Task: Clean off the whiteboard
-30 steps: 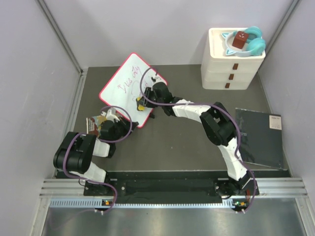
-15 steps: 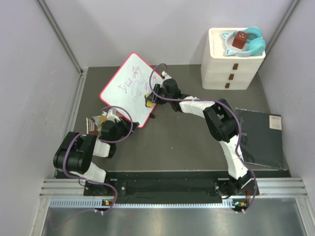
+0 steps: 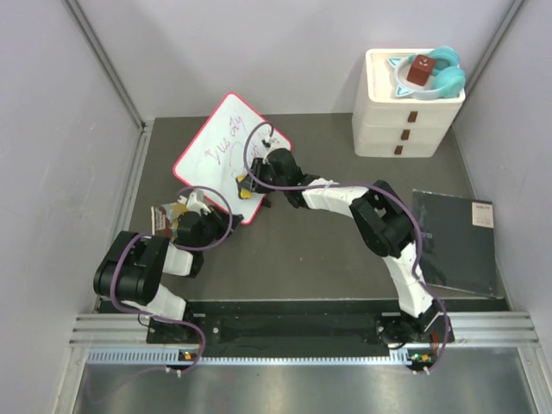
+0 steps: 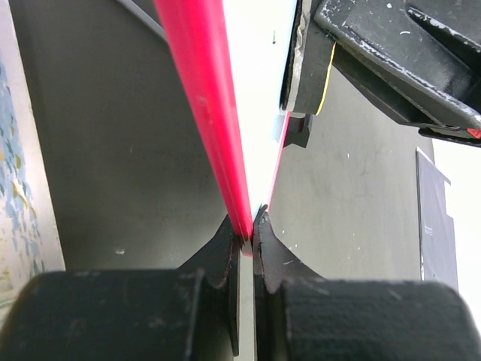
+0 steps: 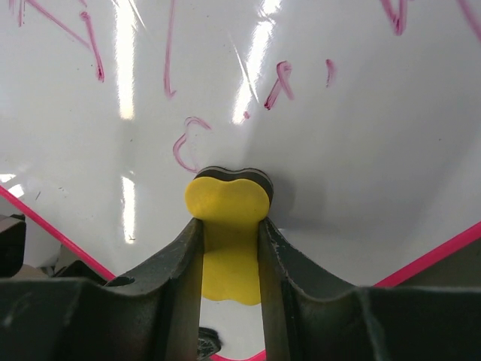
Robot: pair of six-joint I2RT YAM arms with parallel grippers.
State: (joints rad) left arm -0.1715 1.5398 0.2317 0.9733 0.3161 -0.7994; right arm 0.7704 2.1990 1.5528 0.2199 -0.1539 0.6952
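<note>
Because the flat white whiteboard with its thin red-pink frame point(image 3: 226, 151) looks thin and light, it will likely skate over the dark grey counter point(image 3: 328, 250) under a wiping push. It therefore wants pinning at the rim rather than on the glossy face, which looks slick. It sits on the far left part of the counter, turned cornerwise, with red handwriting on it.

On the left, the left fingers point(image 4: 222, 252) are closed on the frame at the board's near corner, the red edge pinched between the two tips. That seems a sound place to hold, since the frame looks stiffer than the panel, though so narrow and rounded an edge could slip from a small bite. Whether the board lies flat or is tipped up at that corner I cannot tell.

Further right, the right fingers point(image 5: 180, 278) are clamped on a small yellow bone-shaped eraser with a dark felt layer point(image 5: 228, 197), squeezing its narrow waist. Its pad presses on the white surface in the board's lower right part. Red strokes show just above the eraser and to either side, so plenty of writing is left to wipe; even pressure seems wise, since the panel may flex
</note>
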